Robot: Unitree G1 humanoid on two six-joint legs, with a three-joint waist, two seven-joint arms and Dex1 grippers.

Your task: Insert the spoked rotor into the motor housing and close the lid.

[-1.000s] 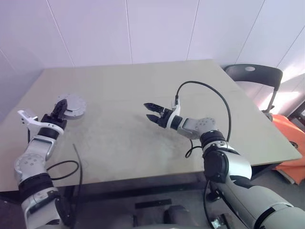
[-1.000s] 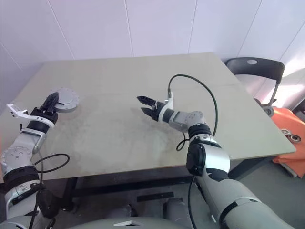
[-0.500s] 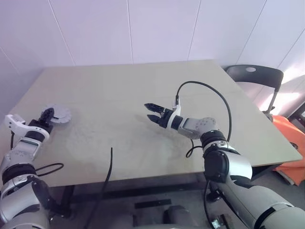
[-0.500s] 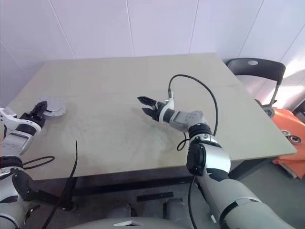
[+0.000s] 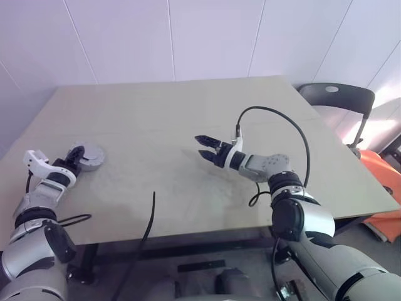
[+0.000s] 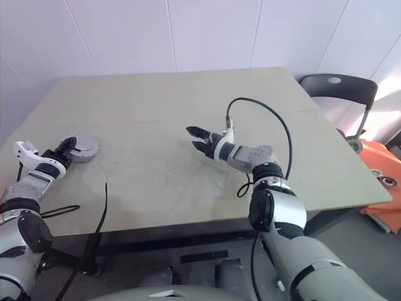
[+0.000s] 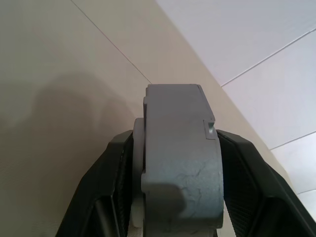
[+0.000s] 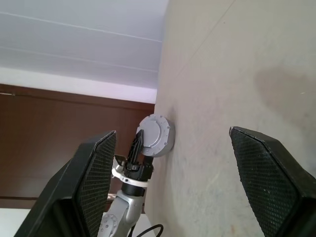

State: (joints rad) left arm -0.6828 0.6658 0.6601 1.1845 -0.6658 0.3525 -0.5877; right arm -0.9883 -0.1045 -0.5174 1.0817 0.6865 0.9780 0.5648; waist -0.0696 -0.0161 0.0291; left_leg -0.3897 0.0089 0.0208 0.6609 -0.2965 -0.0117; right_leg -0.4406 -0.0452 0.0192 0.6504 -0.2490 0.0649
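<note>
Clamped across the edge of a round grey part, the left gripper (image 5: 74, 158) sits at the table's (image 5: 188, 113) near-left edge, its black fingers (image 7: 116, 168) pressed on either side of the piece in the left wrist view. From the head cameras the part reads as a thick, pale grey disc with a notched rim, most likely the motor housing, though the view is too coarse to rule out the lid closed on top of it. It lies almost flat on the matte beige tabletop, its broad face up. Well apart, near the table's middle, the right gripper (image 5: 207, 146) hovers with its jaws spread wide and empty, pointing toward the left arm, with the disc framed between its textured pads (image 8: 91, 182). Any coming move on the disc belongs to the left arm, which is already on it.
</note>
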